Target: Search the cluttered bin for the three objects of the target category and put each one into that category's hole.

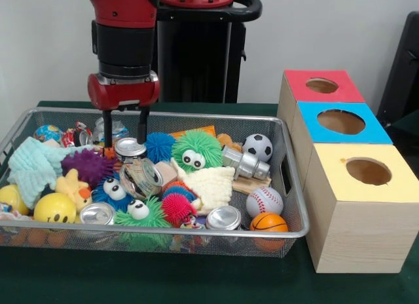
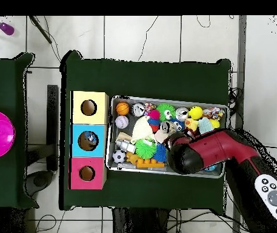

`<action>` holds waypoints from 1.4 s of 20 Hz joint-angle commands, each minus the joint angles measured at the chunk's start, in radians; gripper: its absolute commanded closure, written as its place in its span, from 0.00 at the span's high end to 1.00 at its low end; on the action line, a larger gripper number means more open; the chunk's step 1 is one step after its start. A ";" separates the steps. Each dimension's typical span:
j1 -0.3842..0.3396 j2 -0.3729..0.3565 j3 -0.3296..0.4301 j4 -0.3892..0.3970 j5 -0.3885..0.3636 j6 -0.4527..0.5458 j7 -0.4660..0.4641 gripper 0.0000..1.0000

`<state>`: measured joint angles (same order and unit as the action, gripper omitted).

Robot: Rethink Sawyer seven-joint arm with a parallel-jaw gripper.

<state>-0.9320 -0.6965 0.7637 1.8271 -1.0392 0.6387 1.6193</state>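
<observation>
The red and black arm comes down from above over the far left part of the bin, a wide silver mesh basket packed with toys. The gripper hangs with its two dark fingers spread apart, nothing between them, their tips low among the clutter near the far rim. Just behind the fingers lies a clear plastic bottle with crinkled walls — one of the sought objects, partly hidden by the fingers and by the can in front. The other bottles cannot be made out in the heap.

Right in front of the gripper stands a silver can, and nearer still a crushed clear jar-like piece. To the right of the fingers sit a blue spiky ball and a green fuzzy toy with big eyes. A silver dumbbell-like object lies further right, beside a small soccer ball; a baseball and a tiny basketball rest in the near right corner.

Right of the basket stand three pale wooden boxes in a row. The middle one has the blue top with its round hole — in the overhead view something small shows inside that hole. The red-topped box is farthest, the yellow-topped box nearest.
</observation>
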 commanded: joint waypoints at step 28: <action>0.054 0.011 -0.169 -0.094 -0.009 0.172 -0.144 1.00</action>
<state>-0.9033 -0.6993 0.6477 1.8178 -1.0414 0.6954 1.6193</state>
